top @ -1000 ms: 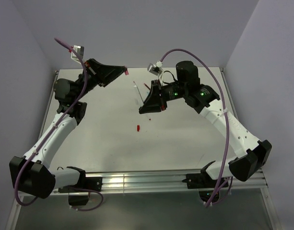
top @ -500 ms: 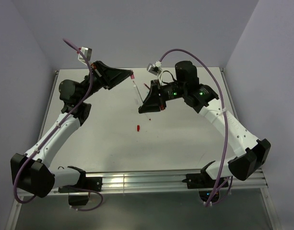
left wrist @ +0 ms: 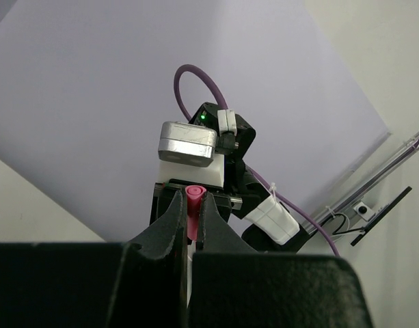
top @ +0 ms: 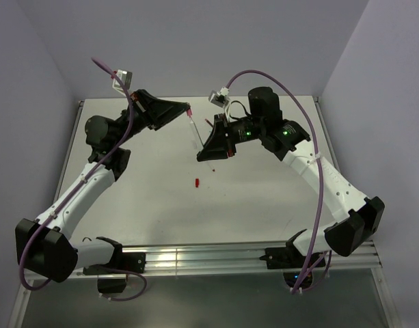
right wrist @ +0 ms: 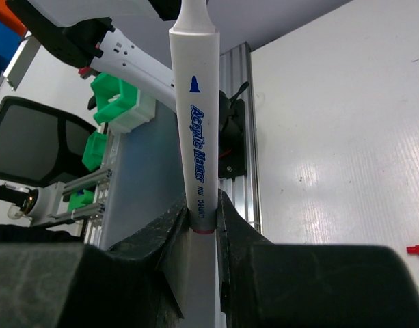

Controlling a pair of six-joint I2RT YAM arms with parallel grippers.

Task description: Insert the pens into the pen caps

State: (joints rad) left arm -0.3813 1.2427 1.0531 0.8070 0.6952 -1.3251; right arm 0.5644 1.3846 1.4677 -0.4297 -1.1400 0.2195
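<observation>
My left gripper (top: 187, 111) is shut on a small pink-red pen cap (left wrist: 193, 196), which stands up between its fingertips in the left wrist view. My right gripper (top: 204, 154) is shut on a white pen (right wrist: 194, 123) printed "Acrylic Marker", held by its lower barrel just above a red band. In the top view that pen (top: 193, 132) slants up from the right fingers towards the cap (top: 188, 109), and its upper end is right at the left gripper's tip. Whether pen and cap touch, I cannot tell. Another red cap (top: 197, 182) lies loose on the table.
A thin dark red pen (top: 209, 122) lies on the white table (top: 264, 198) behind the right gripper. A small red piece (right wrist: 417, 249) shows at the right edge of the right wrist view. An aluminium rail (top: 209, 258) runs along the near edge, and purple cables (top: 291, 96) loop over both arms.
The left gripper has carried the cap to the right and slightly down, up to the pen's upper end. The right arm has barely moved and still grips the pen.
</observation>
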